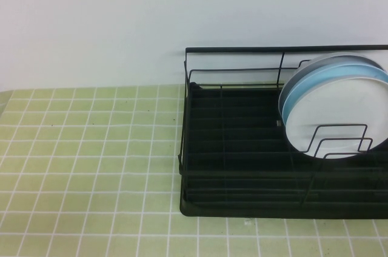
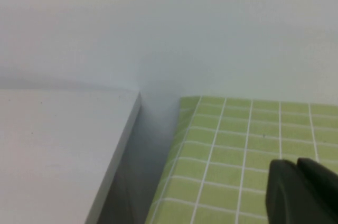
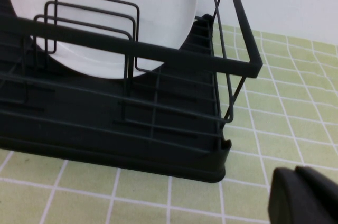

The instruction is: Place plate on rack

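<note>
While both end effectors, left (image 2: 303,192) and right (image 3: 303,195), sit closed, plate (image 1: 339,120) stands in rack (image 1: 242,166).

open cloth (image 1: 85,160): green checked surface on the robot's left of the rack, bare from back edge to front edge.
rack (image 1: 242,166): fills the right half, its top rail (image 1: 285,50) and looped dividers (image 1: 339,139) barring entry from the sides.
plates: white plate (image 1: 339,117) upright in the dividers, blue plate (image 1: 315,78) close behind; the rack's left bay is unoccupied.
left gripper (image 2: 303,192): shut, short of the cloth's far-left corner.
right gripper (image 3: 303,195): shut, beside the rack's corner.
</note>
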Controlling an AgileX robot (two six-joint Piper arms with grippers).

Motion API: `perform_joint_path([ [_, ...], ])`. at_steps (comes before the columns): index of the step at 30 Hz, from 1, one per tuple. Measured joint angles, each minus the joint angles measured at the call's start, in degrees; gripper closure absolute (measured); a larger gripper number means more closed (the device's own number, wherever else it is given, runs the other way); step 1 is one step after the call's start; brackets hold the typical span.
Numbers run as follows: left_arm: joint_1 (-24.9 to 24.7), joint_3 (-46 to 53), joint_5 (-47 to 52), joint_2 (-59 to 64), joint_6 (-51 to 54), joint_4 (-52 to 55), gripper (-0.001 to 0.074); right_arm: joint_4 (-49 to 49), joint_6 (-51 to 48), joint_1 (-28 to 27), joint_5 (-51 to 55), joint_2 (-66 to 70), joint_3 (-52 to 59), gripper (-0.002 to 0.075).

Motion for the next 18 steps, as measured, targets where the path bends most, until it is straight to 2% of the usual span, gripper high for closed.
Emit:
perform_joint_path([
  [8,2.2,4.7,-6.1,-4.6,0.1,0.6,0.0735,-0.4,0.1,0.0,0.5,-0.1,0.0,0.0726],
  [10,2.2,5.3,-6.9,-5.5,1.8,-2.4,0.0735,-0.4,1.7,0.0,0.5,-0.1,0.0,0.0726],
  [12,2.2,5.6,-6.1,-6.4,9.3,-12.3,0.0735,-0.4,4.5,0.0,0.5,-0.1,0.0,0.0726],
  [16,2.2,6.3,-3.7,-8.9,35.4,-36.7,0.0735,-0.4,5.9,0.0,0.5,-0.1,0.0,0.0726],
  [18,2.2,7.1,-2.8,-10.8,42.3,-42.9,0.0735,-0.7,5.9,0.0,0.5,-0.1,0.0,0.0726],
])
